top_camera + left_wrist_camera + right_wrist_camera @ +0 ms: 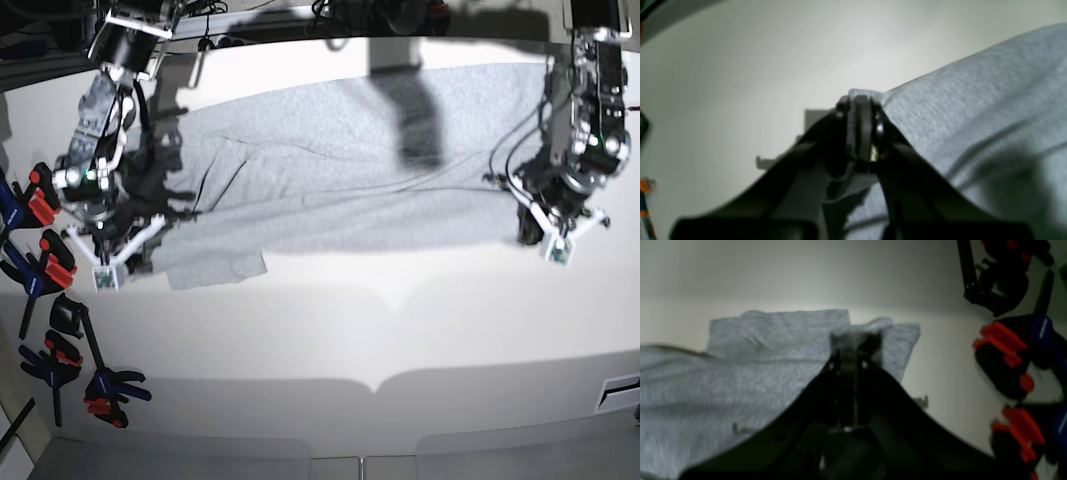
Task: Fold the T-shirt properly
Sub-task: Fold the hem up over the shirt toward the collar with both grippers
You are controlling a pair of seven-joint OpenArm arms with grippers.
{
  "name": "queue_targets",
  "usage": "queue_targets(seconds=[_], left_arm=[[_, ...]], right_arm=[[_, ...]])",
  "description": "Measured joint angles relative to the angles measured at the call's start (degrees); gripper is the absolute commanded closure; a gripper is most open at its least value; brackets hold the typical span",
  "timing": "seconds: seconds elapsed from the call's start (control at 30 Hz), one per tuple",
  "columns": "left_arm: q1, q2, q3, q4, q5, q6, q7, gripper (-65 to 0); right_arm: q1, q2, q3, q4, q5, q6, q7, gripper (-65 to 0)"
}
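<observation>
surface [400, 330]: white, plain, lit from above | spring clamps [60, 330]: black, blue and red-orange grips, clustered along surface's left edge in base view | clamps also at right of right wrist view

Base view high overhead, facing down; both wrist views low and close (shared ground: the T-shirt [350, 170]).
</observation>
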State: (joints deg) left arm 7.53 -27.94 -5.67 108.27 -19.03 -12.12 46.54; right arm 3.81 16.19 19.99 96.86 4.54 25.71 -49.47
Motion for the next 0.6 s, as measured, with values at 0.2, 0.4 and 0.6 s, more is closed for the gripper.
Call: queue_targets(seconds=[0.2, 0.4, 0.6], left_arm=[[5.64, 0.0, -1.81, 4.87, 5.64, 3.93, 0.07, 0.0], [12.22, -0.04, -5.35, 10.49, 5.66, 4.28, 2.69, 0.0], [18.4, 0.31, -5.27, 10.64, 5.22, 4.2, 2.93, 0.0]], right_arm=[[-5.07, -0.02, 0.0, 0.96, 0.04, 0.0, -1.2, 0.0], [-9.99, -0.02, -0.04, 1.03, 0.17, -0.26, -1.4, 0.0], [-13.79, -0.04, 0.0, 1.03, 0.31, -0.94, -1.14, 0.0]])
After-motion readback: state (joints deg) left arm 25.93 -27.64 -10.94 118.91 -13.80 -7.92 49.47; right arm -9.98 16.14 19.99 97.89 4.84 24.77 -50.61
